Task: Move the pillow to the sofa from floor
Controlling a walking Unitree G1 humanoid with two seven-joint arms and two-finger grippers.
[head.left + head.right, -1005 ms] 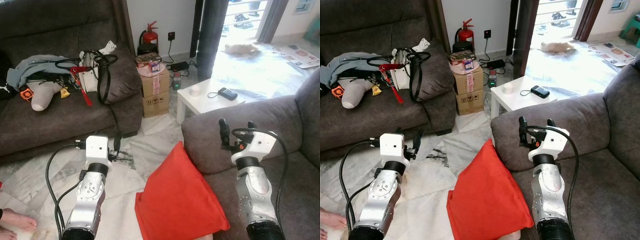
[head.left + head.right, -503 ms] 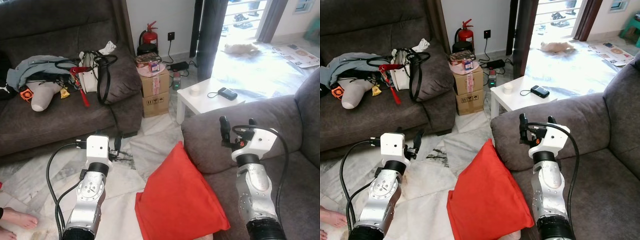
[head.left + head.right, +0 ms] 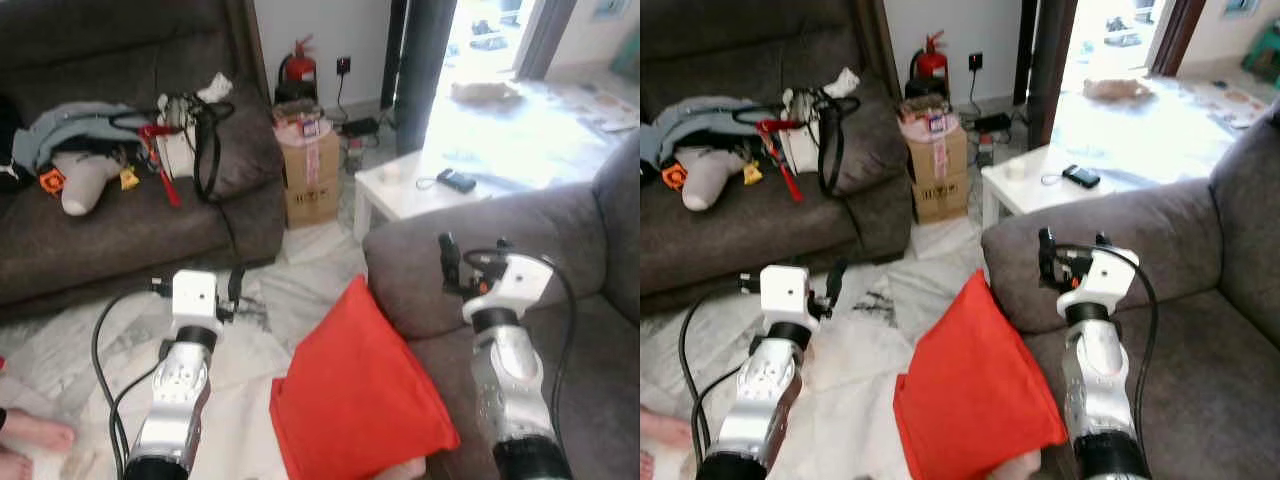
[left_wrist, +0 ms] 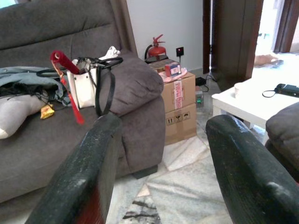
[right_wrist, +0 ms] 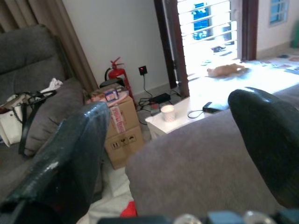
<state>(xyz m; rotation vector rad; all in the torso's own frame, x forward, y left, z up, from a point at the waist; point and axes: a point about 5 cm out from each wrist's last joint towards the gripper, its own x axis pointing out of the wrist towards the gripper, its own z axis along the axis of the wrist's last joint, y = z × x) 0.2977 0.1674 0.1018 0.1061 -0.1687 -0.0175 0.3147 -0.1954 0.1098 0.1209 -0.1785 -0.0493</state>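
A red pillow (image 3: pixel 355 400) stands on its edge on the marble floor (image 3: pixel 300 290), leaning against the front of the grey sofa (image 3: pixel 590 330) on my right. My left gripper (image 3: pixel 197 285) is open and empty, held over the floor a little left of the pillow's top corner. My right gripper (image 3: pixel 473 250) is open too, raised over the sofa's armrest (image 3: pixel 420 270) just right of the pillow. In the left wrist view both black fingers (image 4: pixel 88 177) frame the far room. In the right wrist view the fingers (image 5: pixel 65 172) frame the armrest (image 5: pixel 196 163).
A dark sofa (image 3: pixel 120 220) at the back left carries a white bag (image 3: pixel 180 140), clothes and a pale cushion. Stacked cardboard boxes (image 3: pixel 310 170), a fire extinguisher (image 3: pixel 300 68) and a white side table (image 3: pixel 410 185) with a phone stand ahead. A person's foot (image 3: pixel 30 435) is at the lower left.
The whole picture has shifted a little and blurred, so the camera moved. Both arms and the pillow keep their places relative to each other.
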